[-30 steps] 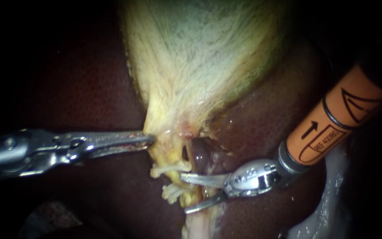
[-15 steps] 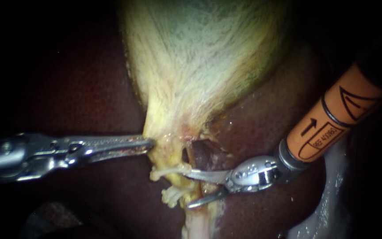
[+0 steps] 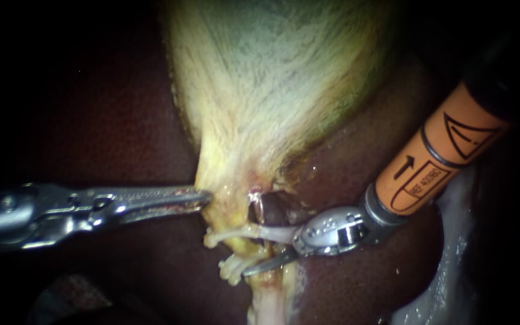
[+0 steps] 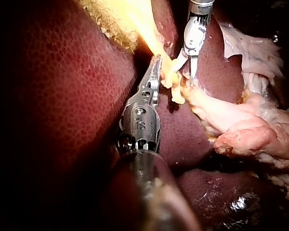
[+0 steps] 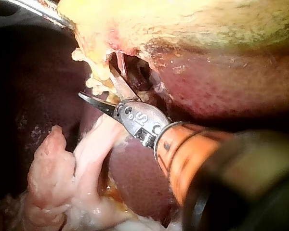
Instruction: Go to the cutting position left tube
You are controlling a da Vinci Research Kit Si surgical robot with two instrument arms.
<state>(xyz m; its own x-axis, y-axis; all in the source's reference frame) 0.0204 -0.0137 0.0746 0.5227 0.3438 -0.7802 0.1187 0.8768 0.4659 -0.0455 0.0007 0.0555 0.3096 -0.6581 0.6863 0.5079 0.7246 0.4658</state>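
Liver [image 3: 103, 120]: dark red, fills background
Gallbladder [image 3: 272, 84]: pale yellow-white, tapers down to neck at centre
Right instrument [image 3: 251, 251]: orange-collared shaft from right; blades spread, nothing pinched, tips at left tube
Left instrument [image 3: 195, 195]: jaws pressed together on edge of gallbladder neck
Left tube [image 3: 243, 245]: short yellow stretch just below neck, between spread blades
Two white clips [image 3: 224, 232]: on tube, one beside each blade
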